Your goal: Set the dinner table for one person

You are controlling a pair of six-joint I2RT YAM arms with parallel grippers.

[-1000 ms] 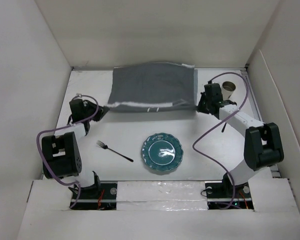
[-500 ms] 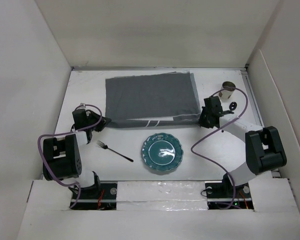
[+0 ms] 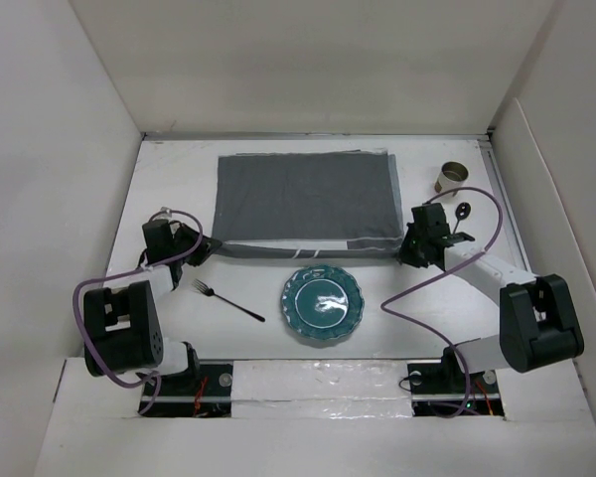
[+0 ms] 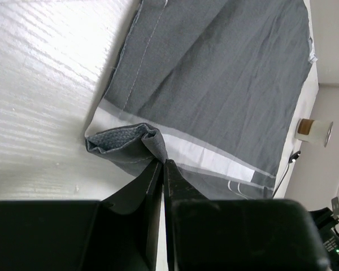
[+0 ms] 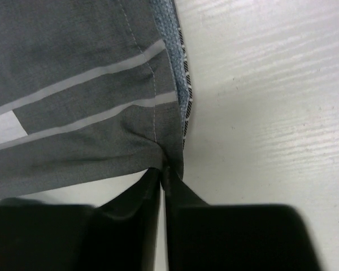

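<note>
A dark grey striped placemat (image 3: 305, 202) lies spread flat on the white dinner table (image 3: 268, 288), towards the back. My left gripper (image 3: 205, 243) is shut on its near left corner (image 4: 150, 141), which is bunched at the fingertips. My right gripper (image 3: 407, 250) is shut on its near right corner (image 5: 166, 149). A teal plate (image 3: 324, 303) sits in front of the placemat's near edge, just clear of it. A dark fork (image 3: 226, 300) lies to the plate's left. A spoon (image 3: 460, 214) and a small cup (image 3: 450, 178) are at the back right.
White walls enclose the table on the left, back and right. The cup (image 4: 313, 130) also shows in the left wrist view beyond the placemat's far corner. A purple cable loops off each arm above the table.
Both grippers have drawn the placemat towards the near edge and lowered it. It was lifted and rumpled a second ago; now it lies flat, its near edge close to the plate.
</note>
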